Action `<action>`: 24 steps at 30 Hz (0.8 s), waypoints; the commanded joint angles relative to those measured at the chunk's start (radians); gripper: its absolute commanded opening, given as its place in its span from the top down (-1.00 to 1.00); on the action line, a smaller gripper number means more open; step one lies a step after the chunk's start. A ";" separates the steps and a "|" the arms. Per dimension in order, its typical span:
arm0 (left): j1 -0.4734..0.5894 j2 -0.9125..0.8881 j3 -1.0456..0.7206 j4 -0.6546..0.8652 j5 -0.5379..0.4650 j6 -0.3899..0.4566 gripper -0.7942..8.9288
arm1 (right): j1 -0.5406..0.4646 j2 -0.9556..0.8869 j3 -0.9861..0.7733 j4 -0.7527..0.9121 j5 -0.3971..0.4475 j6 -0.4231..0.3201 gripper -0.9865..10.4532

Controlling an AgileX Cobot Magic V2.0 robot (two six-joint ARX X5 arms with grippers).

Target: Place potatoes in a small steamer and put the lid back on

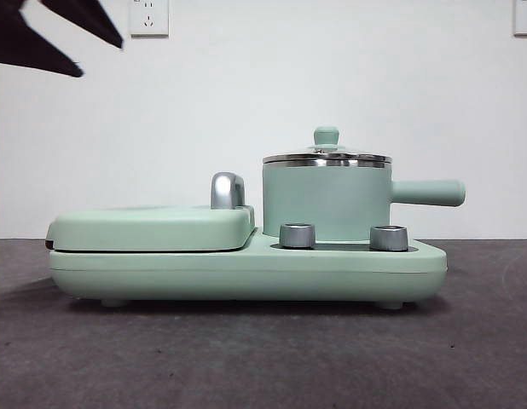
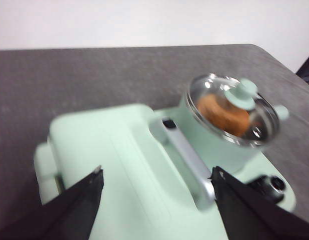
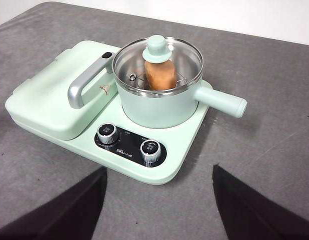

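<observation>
Lid (image 3: 158,59) sits on the steamer (image 3: 159,107), potato (image 3: 160,75) inside; left gripper (image 2: 157,187) and right gripper (image 3: 159,192) both spread apart, empty.

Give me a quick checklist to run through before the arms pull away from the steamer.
1. Potato inside the steamer: ok, seen through the glass.
2. Lid seated on the steel rim: ok, level in the front view.
3. Left gripper free of load: ok, jaws open, above the griddle cover.
4. Right gripper free of load: ok, jaws open, apart from the appliance.
5. Steamer sitting on its base: ok, upright.
6. Knob settings: cannot tell.
</observation>
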 commanded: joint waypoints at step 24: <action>-0.002 -0.403 -0.082 -0.363 0.058 -0.035 0.13 | 0.006 0.180 0.008 0.031 -0.133 0.003 0.26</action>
